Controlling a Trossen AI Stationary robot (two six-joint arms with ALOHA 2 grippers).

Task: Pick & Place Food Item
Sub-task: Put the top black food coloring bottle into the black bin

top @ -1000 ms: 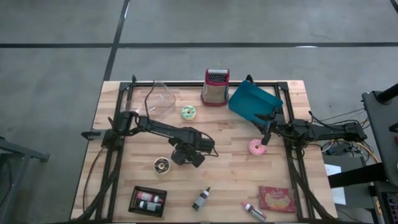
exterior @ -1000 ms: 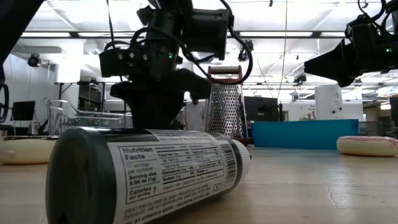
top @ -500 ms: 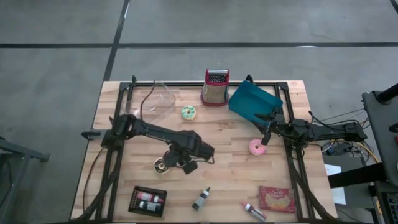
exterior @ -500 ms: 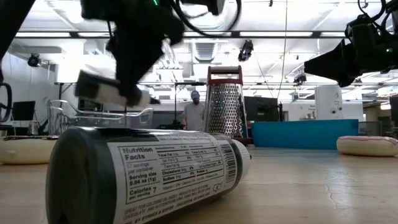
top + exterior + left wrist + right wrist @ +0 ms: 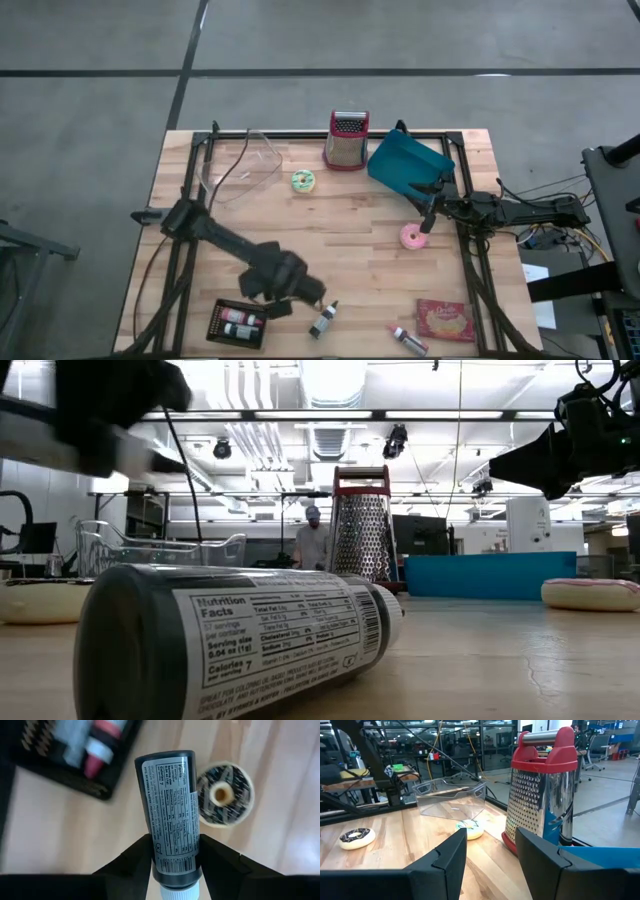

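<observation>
My left gripper (image 5: 280, 296) hangs over the table's near left part, shut on a dark bottle (image 5: 170, 800) with a nutrition label and a white cap. In the left wrist view a chocolate donut (image 5: 223, 795) and a black tray (image 5: 60, 775) of small bottles lie on the table below it. In the low view the held bottle is a blurred bar (image 5: 70, 445) at the upper left. My right gripper (image 5: 430, 214) waits open beside a pink donut (image 5: 412, 237) at the right. My left gripper pinches the bottle near its capped end (image 5: 173, 857) between its two fingers (image 5: 140, 857), one on each side of the round body. The fingers come from above, pointing steeply down, and lie across the bottle. The bottle is lifted clear of the table.
A second dark bottle (image 5: 322, 320) lies on its side near the front edge. A red grater (image 5: 346, 140), a blue dustpan (image 5: 408, 163), a clear container (image 5: 245, 160) and a green donut (image 5: 303, 181) stand at the back. A red packet (image 5: 445, 320) lies front right.
My left gripper has risen and swung toward the table's near edge and a little left, rolling as it went, with the bottle still held between its fingers. It now hangs near the black tray. The right arm has kept still.
</observation>
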